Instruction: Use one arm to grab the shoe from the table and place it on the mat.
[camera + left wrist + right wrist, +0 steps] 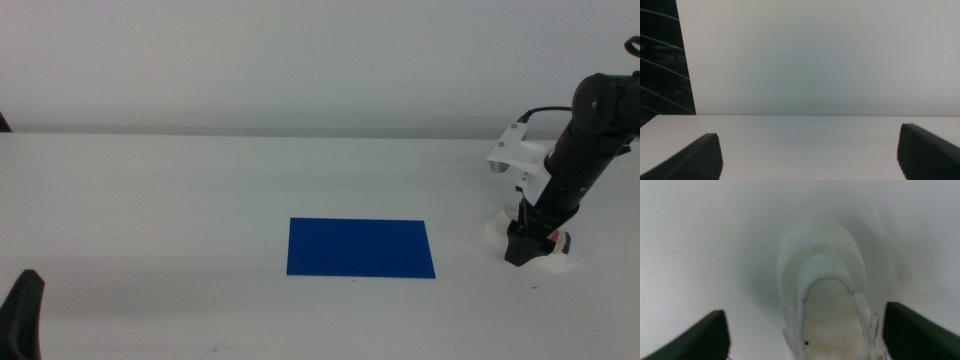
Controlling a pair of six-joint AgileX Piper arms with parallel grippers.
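Note:
The white shoe (pixel 563 262) lies on the table (pixel 180 200) at the right, to the right of the blue mat (pixel 361 248). The right arm (pixel 590 130) reaches down over it, and my right gripper (pixel 524 246) sits low on the shoe, hiding its middle. In the right wrist view the shoe's white rounded end (pixel 822 275) lies between the two jaws of the right gripper (pixel 805 312). The jaws are wide apart, with a gap on each side. My left gripper (pixel 24 312) waits at the bottom left, open and empty, as the left wrist view (pixel 810 135) shows.
The mat lies flat near the table's middle with nothing on it. A pale wall rises behind the table's far edge (pixel 300 133). A dark area (pixel 660 55) shows at one side in the left wrist view.

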